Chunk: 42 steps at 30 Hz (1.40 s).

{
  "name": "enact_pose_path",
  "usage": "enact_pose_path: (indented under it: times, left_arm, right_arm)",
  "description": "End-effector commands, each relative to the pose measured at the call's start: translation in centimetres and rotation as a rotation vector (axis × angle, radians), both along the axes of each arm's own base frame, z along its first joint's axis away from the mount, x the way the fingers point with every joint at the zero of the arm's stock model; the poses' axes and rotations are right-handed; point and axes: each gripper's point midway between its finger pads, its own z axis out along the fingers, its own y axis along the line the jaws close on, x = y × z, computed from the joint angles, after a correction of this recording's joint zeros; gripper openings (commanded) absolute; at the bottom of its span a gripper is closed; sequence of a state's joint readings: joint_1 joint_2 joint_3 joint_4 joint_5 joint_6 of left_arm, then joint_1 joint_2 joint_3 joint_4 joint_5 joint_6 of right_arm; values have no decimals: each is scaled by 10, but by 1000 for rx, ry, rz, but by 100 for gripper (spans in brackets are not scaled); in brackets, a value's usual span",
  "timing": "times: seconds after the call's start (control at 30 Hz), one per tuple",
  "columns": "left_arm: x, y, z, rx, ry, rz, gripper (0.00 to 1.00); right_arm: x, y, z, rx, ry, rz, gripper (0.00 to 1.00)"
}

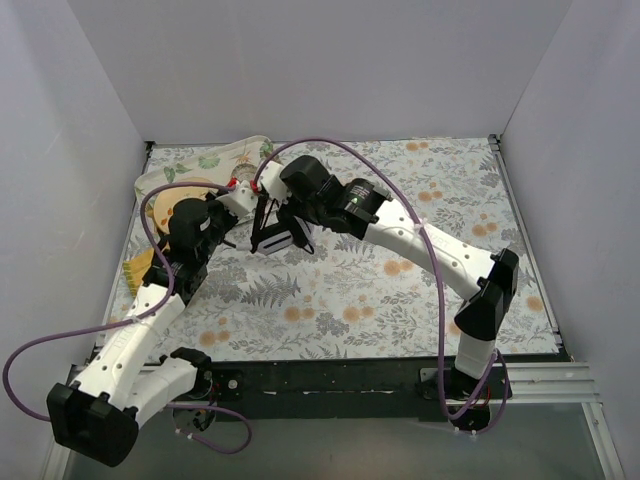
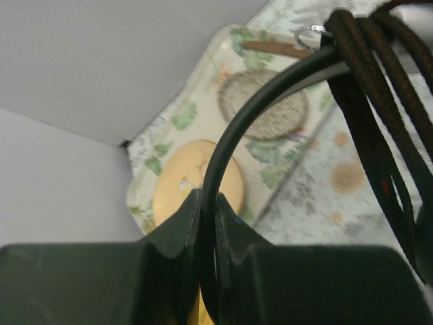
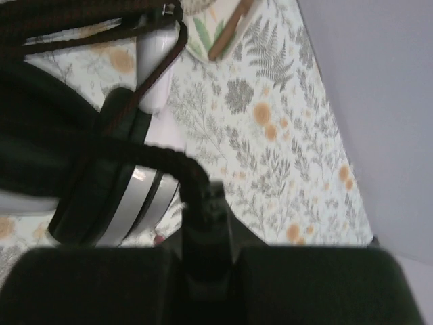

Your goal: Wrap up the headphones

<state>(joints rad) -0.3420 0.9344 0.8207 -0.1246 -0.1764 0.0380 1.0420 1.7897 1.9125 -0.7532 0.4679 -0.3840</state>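
Left end effector (image 2: 208, 210) is clenched on the thin, stiff headband (image 2: 226, 139) of the headphones (image 1: 275, 238) — a rigid, dependable hold. Right end effector (image 3: 206, 227) pinches the limp braided cable (image 3: 152, 157), probably slippery. Just beyond it hang the light ear cups (image 3: 128, 203), above the worktop (image 3: 270, 135).

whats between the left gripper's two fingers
The headphones' thin black curved headband, clamped by the left gripper; the left wrist view shows it, with dark cable strands crossing it further along.

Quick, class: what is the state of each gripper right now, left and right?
Left gripper: closed on the headband.
Right gripper: closed on the cable.
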Motion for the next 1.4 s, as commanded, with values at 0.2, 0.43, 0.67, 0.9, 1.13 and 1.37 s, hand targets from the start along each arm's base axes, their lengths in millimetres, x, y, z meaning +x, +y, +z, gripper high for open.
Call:
enact_pose_path:
  times: [0.2,0.43,0.67,0.9,1.13,1.37]
  left_arm:
    - [-63,-66,-20,-157,298,-382,0]
    - [-87,-99,27,-386,335,-519,0]
    - [-100,-120,73,-554,367,-601,0]
    - [-88,-116,82,-625,356,-523,0]
    - [-78,-110,96,-703,313,-443,0]
    - [-62,-91,108,-802,240,-288,0]
  right_arm:
    - [71,6,65,334,-69,83,1]
    - [60,19,25,511,161,272,1]
    - [24,32,12,687,291,455,19]
    - [0,40,7,803,362,542,38]
    - [-9,34,-8,885,419,537,42]
    - [-16,34,-28,949,512,496,42]
